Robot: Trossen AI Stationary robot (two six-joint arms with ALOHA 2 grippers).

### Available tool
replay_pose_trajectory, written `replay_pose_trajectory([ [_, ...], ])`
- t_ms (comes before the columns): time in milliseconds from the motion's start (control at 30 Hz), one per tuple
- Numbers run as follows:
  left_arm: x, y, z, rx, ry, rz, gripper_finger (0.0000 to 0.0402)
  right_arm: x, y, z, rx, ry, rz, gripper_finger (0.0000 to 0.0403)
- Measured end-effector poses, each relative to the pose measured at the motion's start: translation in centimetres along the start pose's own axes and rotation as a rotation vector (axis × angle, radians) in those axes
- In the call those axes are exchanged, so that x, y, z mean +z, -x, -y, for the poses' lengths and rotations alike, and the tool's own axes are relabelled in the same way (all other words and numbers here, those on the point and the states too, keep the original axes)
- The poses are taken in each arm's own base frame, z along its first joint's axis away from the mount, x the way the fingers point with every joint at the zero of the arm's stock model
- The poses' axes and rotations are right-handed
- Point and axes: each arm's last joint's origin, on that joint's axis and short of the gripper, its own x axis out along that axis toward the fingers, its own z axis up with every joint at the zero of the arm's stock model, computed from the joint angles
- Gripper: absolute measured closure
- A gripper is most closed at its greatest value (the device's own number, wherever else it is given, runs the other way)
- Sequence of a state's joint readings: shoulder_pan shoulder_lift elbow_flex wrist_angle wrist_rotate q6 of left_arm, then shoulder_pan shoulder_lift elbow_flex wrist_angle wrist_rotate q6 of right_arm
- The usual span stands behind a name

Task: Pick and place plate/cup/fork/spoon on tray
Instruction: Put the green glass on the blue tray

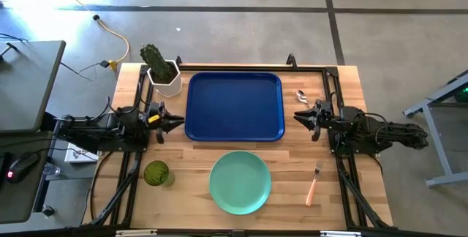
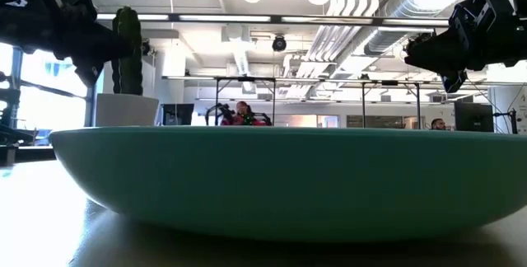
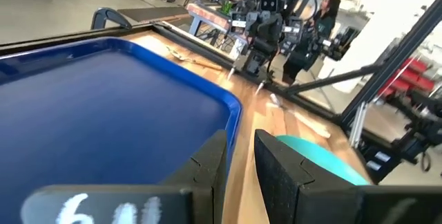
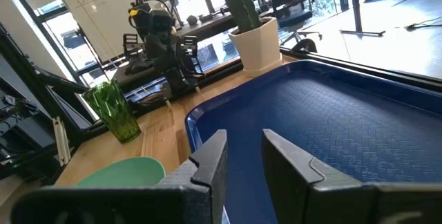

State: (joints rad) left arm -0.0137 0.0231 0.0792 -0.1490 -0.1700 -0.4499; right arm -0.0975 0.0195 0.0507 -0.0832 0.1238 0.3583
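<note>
The dark blue tray (image 1: 234, 106) lies at the table's middle, toward the far side. The mint-green plate (image 1: 240, 182) lies near the front edge and fills the low view (image 2: 272, 176). The olive-green cup (image 1: 156, 172) stands upright to the left of the plate. The fork (image 1: 314, 182) lies to the right of the plate. The spoon (image 1: 301, 96) lies just past the tray's right rim. My left gripper (image 1: 179, 123) hovers at the tray's left rim, open and empty (image 3: 240, 141). My right gripper (image 1: 296, 115) hovers at the tray's right rim, open and empty (image 4: 243, 141).
A white hexagonal pot with a cactus (image 1: 164, 74) stands at the tray's far left corner. Black frame rails (image 1: 333, 91) run along the table's sides and far edge. Bare wood shows between the tray and the plate. People stand in the room behind the table (image 2: 243, 114).
</note>
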Motion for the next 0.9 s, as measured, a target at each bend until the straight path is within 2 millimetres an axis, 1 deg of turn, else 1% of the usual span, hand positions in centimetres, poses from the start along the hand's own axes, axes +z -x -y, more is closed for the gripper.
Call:
replay_pose_trajectory([
  [133,0.36,0.01,0.17,-0.018,0.036,0.037,0.0339,0.00,0.00,0.00,0.000,0.000,0.000,0.0320],
  [333,0.37,0.01,0.17,-0.019,0.052,0.037,0.0339,0.00,0.00,0.00,0.000,0.000,0.000,0.0320],
  [567,0.39,0.01,0.13,-0.001,-0.023,0.045,0.0339,0.00,0.00,0.00,0.000,0.000,0.000,0.0320],
  [700,0.41,0.01,0.07,0.017,-0.025,0.053,0.0339,0.00,0.00,0.00,0.000,0.000,0.000,0.0320],
  [900,0.45,0.06,0.37,-0.066,-0.027,0.019,0.0339,0.00,0.00,0.00,0.000,0.000,0.000,0.0320],
])
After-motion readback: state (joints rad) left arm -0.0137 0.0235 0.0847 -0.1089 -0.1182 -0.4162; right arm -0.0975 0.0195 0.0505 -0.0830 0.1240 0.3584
